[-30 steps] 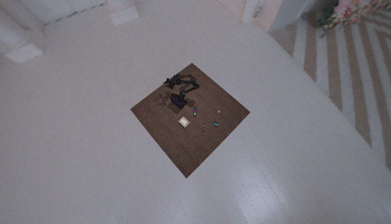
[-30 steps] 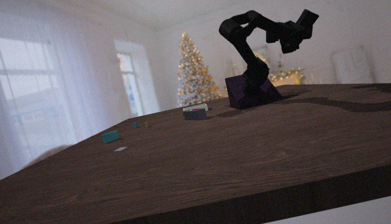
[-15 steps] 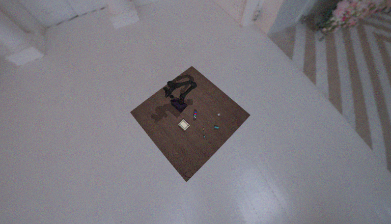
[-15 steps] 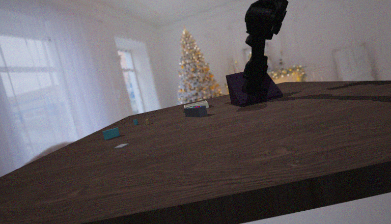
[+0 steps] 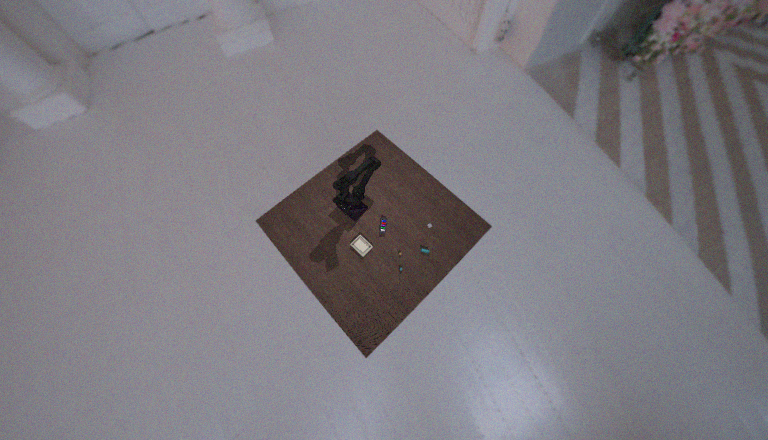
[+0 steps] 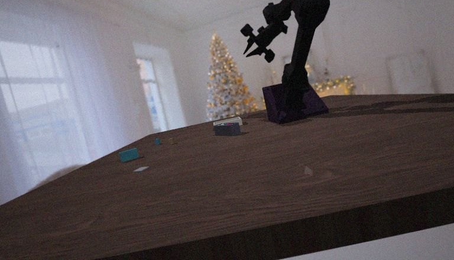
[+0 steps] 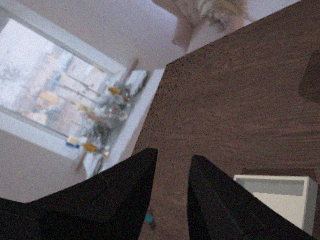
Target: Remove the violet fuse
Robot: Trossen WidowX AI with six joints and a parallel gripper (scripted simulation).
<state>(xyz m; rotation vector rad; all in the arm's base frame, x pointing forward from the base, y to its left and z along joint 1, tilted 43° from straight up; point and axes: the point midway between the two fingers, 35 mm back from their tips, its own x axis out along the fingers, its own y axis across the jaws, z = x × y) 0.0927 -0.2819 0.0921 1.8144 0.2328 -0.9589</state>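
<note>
The dark fuse block (image 5: 382, 232) (image 6: 227, 129) stands on the wooden table near the arm's base. Small coloured fuses (image 6: 228, 123) stick up from its top; I cannot pick out the violet one with certainty. The white square tray (image 5: 353, 241) (image 6: 234, 120) (image 7: 280, 194) lies just beside the block. My gripper (image 6: 246, 54) (image 7: 174, 163) hangs high above the table, tilted down, well clear of the block and tray. Its fingers stand close together with nothing between them.
A teal block (image 5: 424, 250) (image 6: 129, 155), a flat white piece (image 5: 429, 224) (image 6: 140, 169), a small teal piece (image 5: 400, 269) (image 6: 157, 140) and a small yellowish piece (image 5: 399, 253) (image 6: 171, 140) lie farther out on the table. The arm's base (image 6: 291, 104) stands behind the block.
</note>
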